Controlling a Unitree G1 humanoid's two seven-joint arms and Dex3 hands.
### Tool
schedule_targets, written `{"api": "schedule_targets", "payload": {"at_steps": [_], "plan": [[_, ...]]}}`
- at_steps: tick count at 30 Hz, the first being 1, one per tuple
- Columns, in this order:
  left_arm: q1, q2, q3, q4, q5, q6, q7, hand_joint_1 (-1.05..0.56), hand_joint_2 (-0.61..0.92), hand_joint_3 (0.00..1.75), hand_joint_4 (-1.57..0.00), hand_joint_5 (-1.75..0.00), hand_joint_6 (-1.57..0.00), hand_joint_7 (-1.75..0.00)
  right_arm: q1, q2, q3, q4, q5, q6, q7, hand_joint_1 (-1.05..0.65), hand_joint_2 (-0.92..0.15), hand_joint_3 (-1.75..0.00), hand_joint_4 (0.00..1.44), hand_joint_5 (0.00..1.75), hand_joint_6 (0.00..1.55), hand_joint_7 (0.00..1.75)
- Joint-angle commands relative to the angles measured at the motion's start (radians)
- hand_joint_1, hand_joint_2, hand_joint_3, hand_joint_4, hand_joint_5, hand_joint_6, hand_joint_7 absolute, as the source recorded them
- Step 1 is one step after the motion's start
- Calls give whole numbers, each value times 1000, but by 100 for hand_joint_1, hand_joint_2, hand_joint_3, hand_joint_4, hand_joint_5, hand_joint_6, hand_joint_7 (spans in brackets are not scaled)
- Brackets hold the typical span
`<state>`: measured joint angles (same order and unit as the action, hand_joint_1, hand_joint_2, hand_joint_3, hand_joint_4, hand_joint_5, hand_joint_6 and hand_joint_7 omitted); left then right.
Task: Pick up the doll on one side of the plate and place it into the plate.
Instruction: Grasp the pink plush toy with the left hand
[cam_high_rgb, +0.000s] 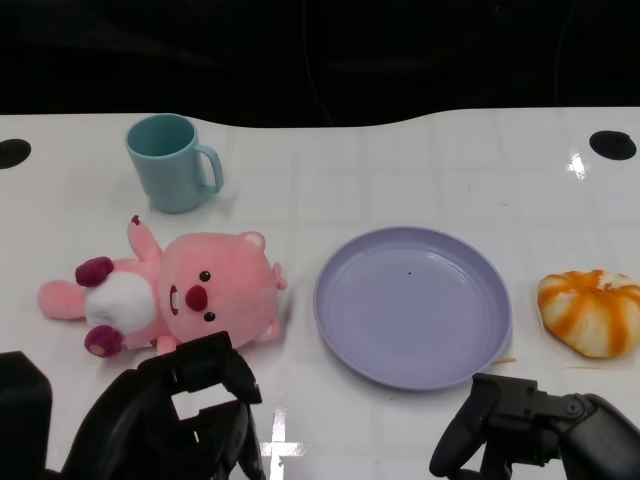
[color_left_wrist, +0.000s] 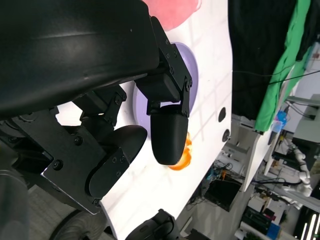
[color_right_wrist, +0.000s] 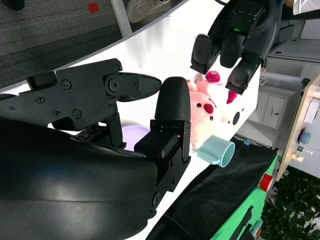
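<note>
A pink plush doll (cam_high_rgb: 175, 300) with a white belly and dark red paws lies on its back on the white table, left of the lilac plate (cam_high_rgb: 412, 305). The plate holds nothing. My left hand (cam_high_rgb: 175, 415) hovers just in front of the doll, fingers apart and holding nothing. My right hand (cam_high_rgb: 530, 428) sits near the table's front edge, in front of the plate's right part, also holding nothing. The right wrist view shows the doll (color_right_wrist: 210, 112) beyond my right hand's fingers (color_right_wrist: 172, 120) and beneath my left hand (color_right_wrist: 235, 42). The left wrist view catches the doll's edge (color_left_wrist: 172, 11) and the plate (color_left_wrist: 192, 75).
A teal mug (cam_high_rgb: 170, 162) stands behind the doll at the back left. An orange and white striped round object (cam_high_rgb: 592, 310) lies right of the plate. Two black holes (cam_high_rgb: 612, 145) mark the table's far corners. Beyond the table's back edge all is dark.
</note>
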<state>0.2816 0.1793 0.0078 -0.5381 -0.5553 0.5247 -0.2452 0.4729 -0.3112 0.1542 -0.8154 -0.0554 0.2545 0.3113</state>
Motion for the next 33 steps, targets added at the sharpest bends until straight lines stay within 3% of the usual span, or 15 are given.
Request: {"api": "schedule_targets", "payload": {"at_steps": [1, 6, 8, 11, 21, 23, 26, 33], "plan": [[-12, -3, 31, 7, -2, -37, -11, -17, 32, 141, -73, -151, -70, -108, -9, 2, 3, 1, -1, -4, -7, -24, -92, -32, 69, 157, 60, 129], [-32, 6, 74, 18, -29, -61, -37, -28, 64, 71, -61, -142, -64, -92, -19, 1, 17, 1, -15, 1, -8, -25, -92, -33, 69, 157, 60, 129], [-45, 13, 95, 10, -27, -57, -29, -34, 78, 41, -56, -129, -62, -74, -24, 3, 24, 3, -21, -1, -10, -25, -92, -33, 69, 157, 60, 129], [-69, 38, 122, 7, -9, -76, -44, -41, 89, 18, -49, -114, -61, -50, -26, 8, 30, 3, -18, 7, -15, -25, -92, -32, 69, 157, 60, 129], [-150, 225, 132, 79, 269, -310, -147, -63, 92, 11, -26, -92, -45, -25, -27, 4, 29, 2, -20, 1, -13, -26, -92, -32, 70, 156, 61, 129], [-166, 271, 129, 93, 352, -353, -150, -66, 92, 11, -24, -80, -43, -17, -26, 2, 28, 2, -22, -1, -12, -26, -92, -32, 70, 156, 61, 129], [-191, 324, 128, 106, 447, -381, -147, -67, 92, 8, -21, -66, -42, -8, -25, 3, 26, 4, -19, -6, -11, -25, -92, -32, 70, 156, 61, 129], [-248, 440, 87, 126, 695, -414, -146, -69, 92, 5, -6, -55, -35, -2, -21, 6, 26, -1, -17, 2, -14, -25, -92, -32, 69, 156, 61, 128]]}}
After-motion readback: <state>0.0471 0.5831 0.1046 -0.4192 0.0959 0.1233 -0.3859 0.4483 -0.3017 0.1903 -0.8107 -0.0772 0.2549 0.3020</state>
